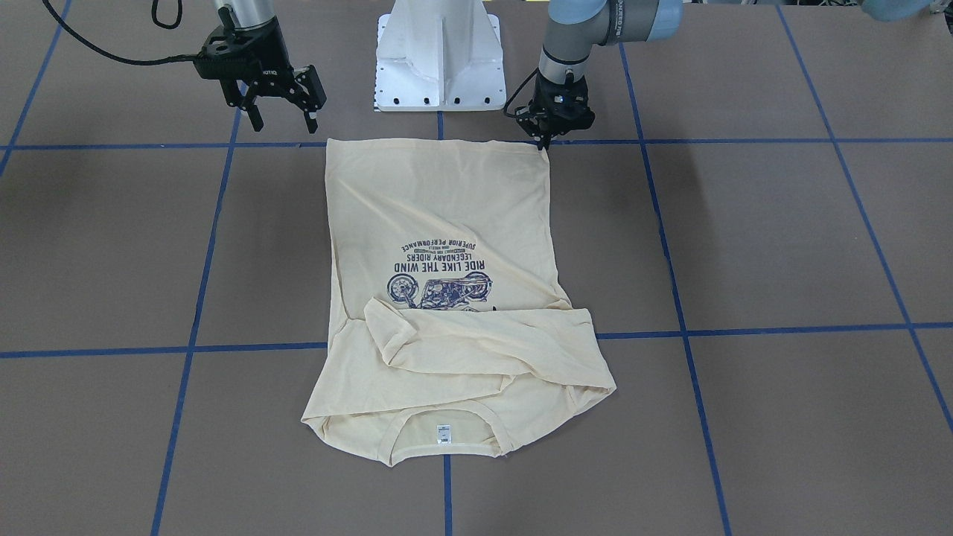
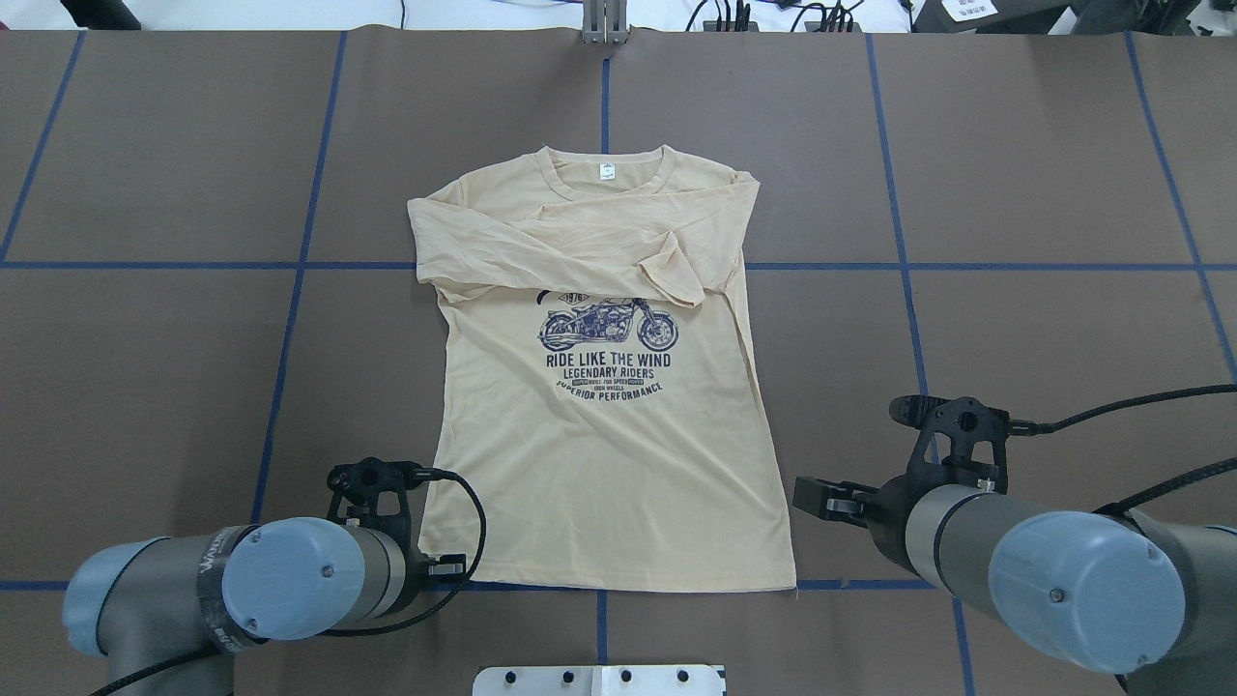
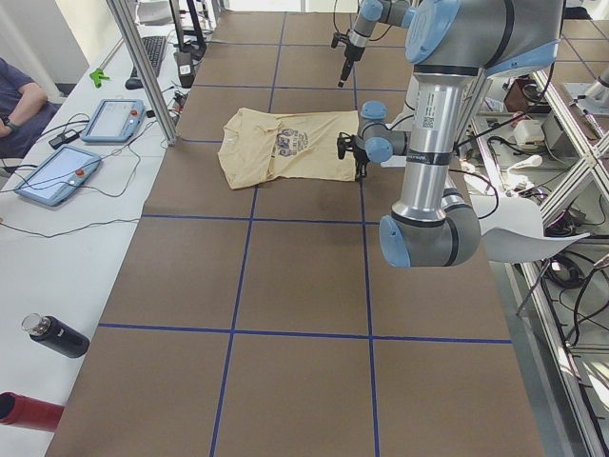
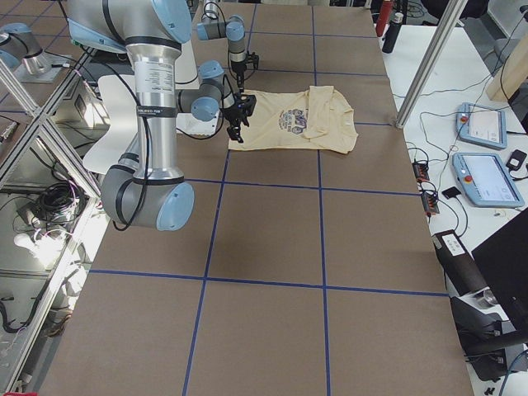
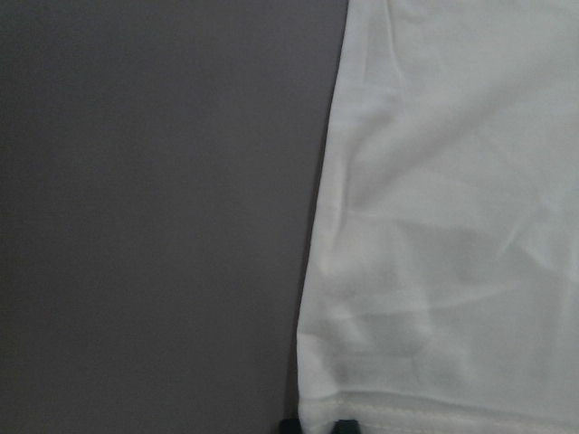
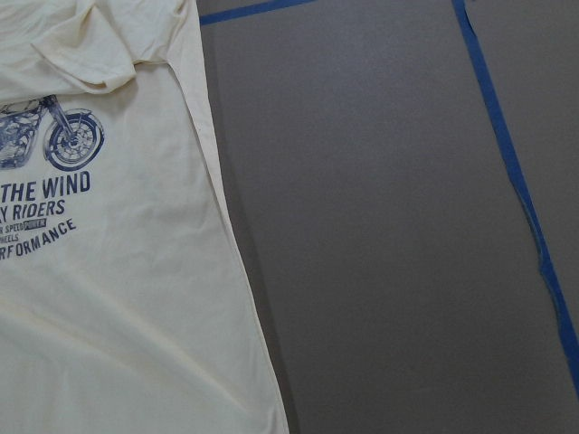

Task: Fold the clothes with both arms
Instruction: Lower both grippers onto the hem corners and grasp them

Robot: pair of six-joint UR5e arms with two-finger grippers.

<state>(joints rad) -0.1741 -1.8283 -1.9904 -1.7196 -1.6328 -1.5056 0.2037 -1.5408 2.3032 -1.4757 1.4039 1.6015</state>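
The cream-yellow T-shirt (image 1: 447,201) lies flat on the brown table, print up, with the hem toward the robot and the collar with its white label (image 1: 444,433) away from it. Both sleeves are folded across the chest. My left gripper (image 1: 547,140) is down at one hem corner, its tips closing on the cloth edge; the left wrist view shows the hem (image 5: 452,226) between the two tips. My right gripper (image 1: 283,120) is open and empty, held above the table just outside the other hem corner. The right wrist view shows the shirt's side edge (image 6: 118,298).
The white pedestal base (image 1: 439,59) stands just behind the hem. Blue tape lines (image 1: 744,329) grid the table. A side bench holds tablets (image 3: 114,119) and bottles (image 3: 57,335). A person (image 3: 14,95) sits at the far edge.
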